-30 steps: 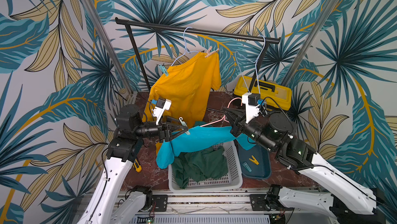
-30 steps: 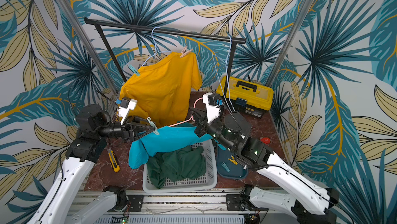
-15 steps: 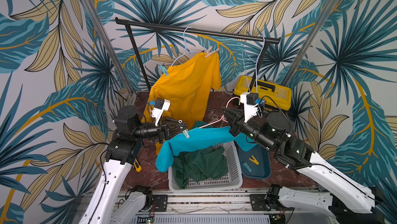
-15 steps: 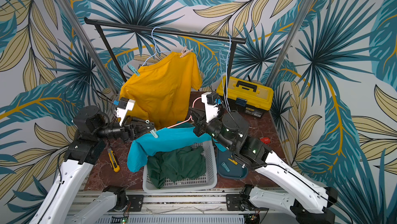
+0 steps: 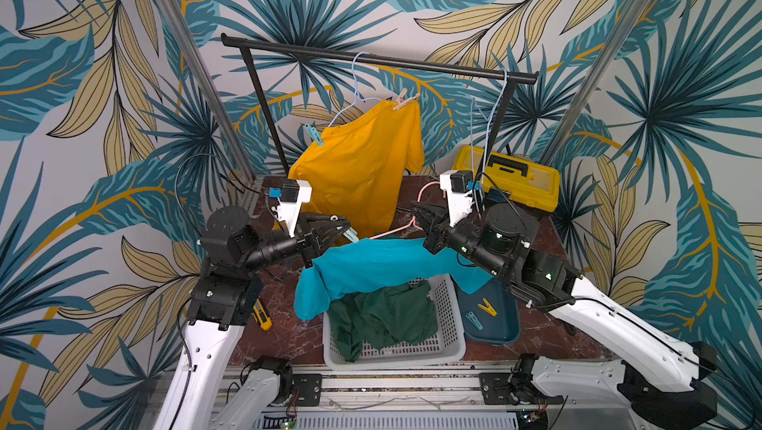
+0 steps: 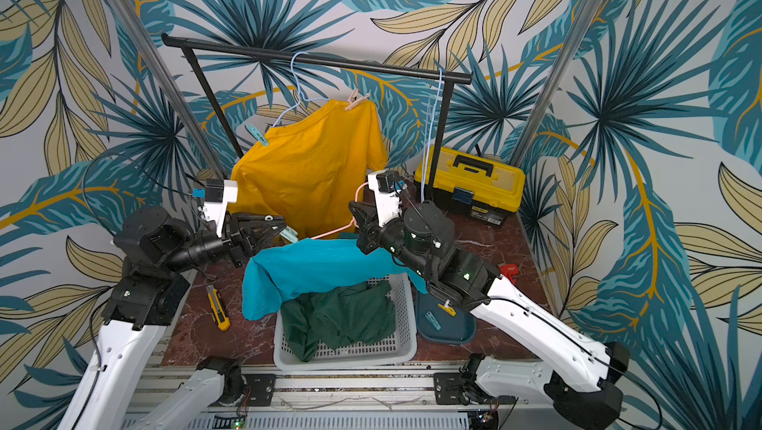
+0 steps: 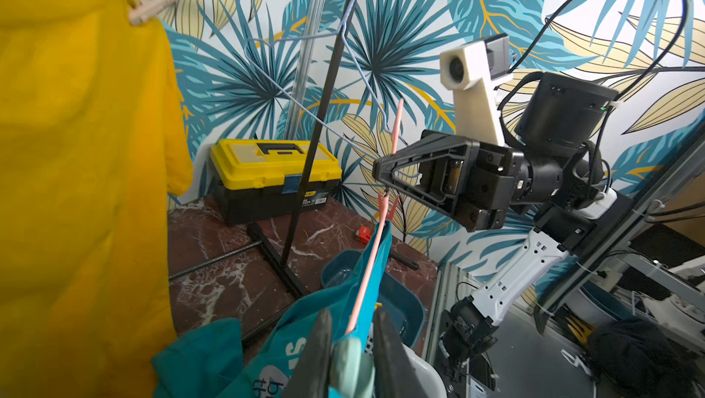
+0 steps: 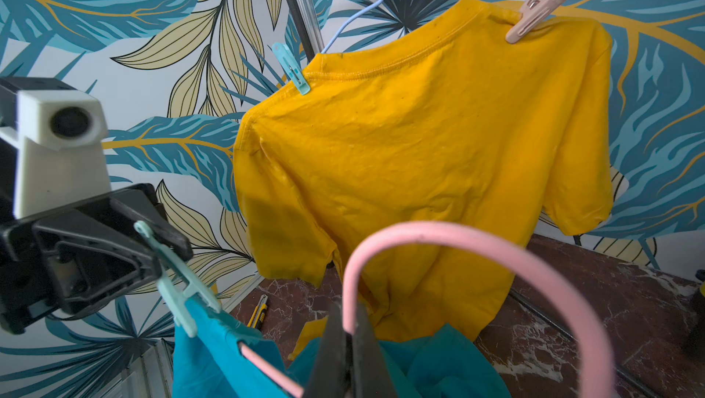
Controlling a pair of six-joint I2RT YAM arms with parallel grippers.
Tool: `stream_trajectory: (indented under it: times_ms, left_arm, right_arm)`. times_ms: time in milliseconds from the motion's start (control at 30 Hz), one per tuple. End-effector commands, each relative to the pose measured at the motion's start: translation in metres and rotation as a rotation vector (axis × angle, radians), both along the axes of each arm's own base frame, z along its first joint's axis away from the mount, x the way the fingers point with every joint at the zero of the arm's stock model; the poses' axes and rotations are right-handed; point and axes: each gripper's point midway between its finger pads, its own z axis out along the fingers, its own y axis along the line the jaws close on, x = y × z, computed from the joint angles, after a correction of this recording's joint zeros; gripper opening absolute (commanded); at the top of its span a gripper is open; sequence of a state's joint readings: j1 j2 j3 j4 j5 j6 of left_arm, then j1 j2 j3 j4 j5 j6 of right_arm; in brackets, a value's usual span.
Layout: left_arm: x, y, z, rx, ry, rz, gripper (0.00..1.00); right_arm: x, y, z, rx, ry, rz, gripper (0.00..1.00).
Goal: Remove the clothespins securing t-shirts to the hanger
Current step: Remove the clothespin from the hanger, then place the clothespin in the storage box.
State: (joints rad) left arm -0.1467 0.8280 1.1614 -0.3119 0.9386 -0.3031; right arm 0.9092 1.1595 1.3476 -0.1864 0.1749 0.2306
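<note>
A turquoise t-shirt [image 5: 371, 267] [image 6: 313, 267] hangs on a pink hanger [image 8: 438, 230] above the basket. My left gripper [image 7: 353, 339] [image 5: 347, 233] is shut on a mint clothespin [image 7: 351, 365] [image 8: 179, 281] that pins the shirt at one end of the hanger. A red clothespin [image 7: 386, 207] sits at the far end. Near the hook, my right gripper [image 8: 349, 319] [image 5: 415, 217] is shut on the pink hanger. Behind, the yellow t-shirt [image 5: 363, 172] hangs from the rail, held by a teal clothespin [image 5: 313, 135] and a tan clothespin [image 5: 405, 99]. The dark green t-shirt [image 5: 383, 316] lies in the basket.
A white basket [image 5: 453, 325] stands at the table's front. Beside it, a blue tray [image 5: 503, 325] holds a yellow clothespin [image 5: 486, 308] and a teal one. A yellow toolbox [image 5: 511, 176] sits at the back right and a utility knife [image 5: 262, 312] at the left. An empty blue hanger [image 5: 490, 127] hangs from the black rail [image 5: 371, 59].
My left gripper's jaws have closed in on the mint clothespin. The right gripper has kept its hold on the pink hanger and has moved a little to the left.
</note>
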Motion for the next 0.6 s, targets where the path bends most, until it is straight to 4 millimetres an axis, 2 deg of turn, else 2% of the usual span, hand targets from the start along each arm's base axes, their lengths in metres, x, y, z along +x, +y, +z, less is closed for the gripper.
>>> stream_trajectory:
  times_ms: [0,100,267,467,533,567]
  left_arm:
    - [-0.010,0.008,0.026,0.000,-0.105,0.055,0.20]
    - [-0.023,0.005,0.031,-0.004,-0.121,0.007,0.23]
    - [-0.045,-0.009,0.020,-0.028,-0.078,-0.073,0.22]
    - [-0.053,-0.041,-0.018,-0.011,-0.020,-0.112,0.22]
    - [-0.055,-0.058,-0.036,0.007,0.012,-0.133,0.22]
    - [-0.056,-0.066,-0.037,-0.002,-0.001,-0.138,0.22]
  right_arm:
    - [0.002,0.003,0.017,0.022,-0.037,0.006,0.00]
    - [0.010,0.011,0.019,-0.001,-0.046,0.004,0.00]
    - [0.026,0.025,0.021,-0.006,-0.044,0.016,0.00]
    - [0.039,0.034,0.025,0.043,-0.020,0.057,0.00]
    - [0.041,0.034,0.027,0.051,-0.015,0.059,0.00]
    - [0.041,0.034,0.027,0.055,-0.013,0.061,0.00]
